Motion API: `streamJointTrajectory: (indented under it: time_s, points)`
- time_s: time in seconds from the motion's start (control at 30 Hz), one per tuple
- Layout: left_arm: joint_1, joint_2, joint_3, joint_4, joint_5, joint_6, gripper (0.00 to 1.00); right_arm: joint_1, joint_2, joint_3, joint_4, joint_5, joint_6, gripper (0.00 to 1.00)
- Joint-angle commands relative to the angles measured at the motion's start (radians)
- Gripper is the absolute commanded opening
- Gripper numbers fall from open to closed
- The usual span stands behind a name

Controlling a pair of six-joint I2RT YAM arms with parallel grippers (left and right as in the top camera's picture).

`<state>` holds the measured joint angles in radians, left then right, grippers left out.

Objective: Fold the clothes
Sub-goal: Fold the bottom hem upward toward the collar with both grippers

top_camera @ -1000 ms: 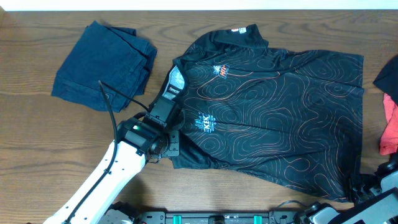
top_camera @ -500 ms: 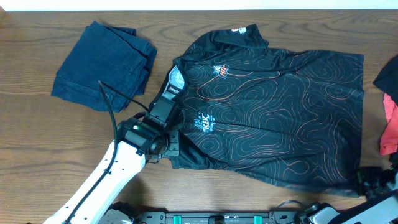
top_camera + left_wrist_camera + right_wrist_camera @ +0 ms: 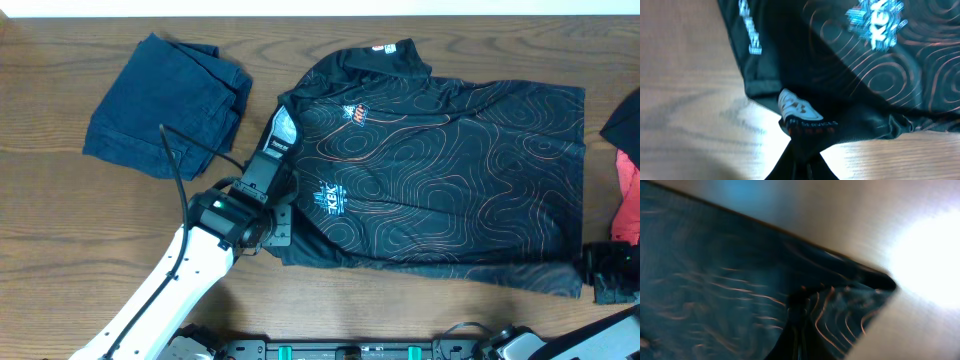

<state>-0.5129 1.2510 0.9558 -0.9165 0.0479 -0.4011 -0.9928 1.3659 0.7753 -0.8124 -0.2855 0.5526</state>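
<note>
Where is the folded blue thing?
In the overhead view, the folded blue garment lies at the far left of the table, just left of the black jersey spread out beside it.

The jersey (image 3: 440,180) is thin, smooth black cloth with a faint sheen and printed orange lines. The worktop (image 3: 60,230) is satin brown wood grain. Left of the left gripper (image 3: 278,232), the denim (image 3: 165,105) looks thicker, coarser and matt. The left arm (image 3: 170,285) has a glossy white plastic shell.

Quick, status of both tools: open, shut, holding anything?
Left tool: shut on the jersey, gripping its edge near the sleeve.
Right tool: shut on the jersey's hem corner.
</note>
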Motion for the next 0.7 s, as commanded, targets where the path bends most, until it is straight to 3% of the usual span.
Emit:
streamJointTrajectory:
  time_s: [0.0,0.2,0.47,0.67]
  points:
    - [0.004,-0.011,0.063,0.018,-0.016,0.068,0.06,0.037,-0.005,0.01,0.07,-0.173,-0.034,0.01]
    - [0.027,-0.011,0.1,0.045,-0.094,0.076,0.06,0.078,-0.005,0.01,0.216,-0.312,-0.031,0.01]
    - [0.072,-0.011,0.101,0.137,-0.094,0.098,0.06,0.127,-0.005,0.01,0.385,-0.36,0.059,0.01]
    - [0.071,-0.011,0.101,0.271,-0.093,0.187,0.06,0.165,-0.005,0.01,0.51,-0.362,0.141,0.01]
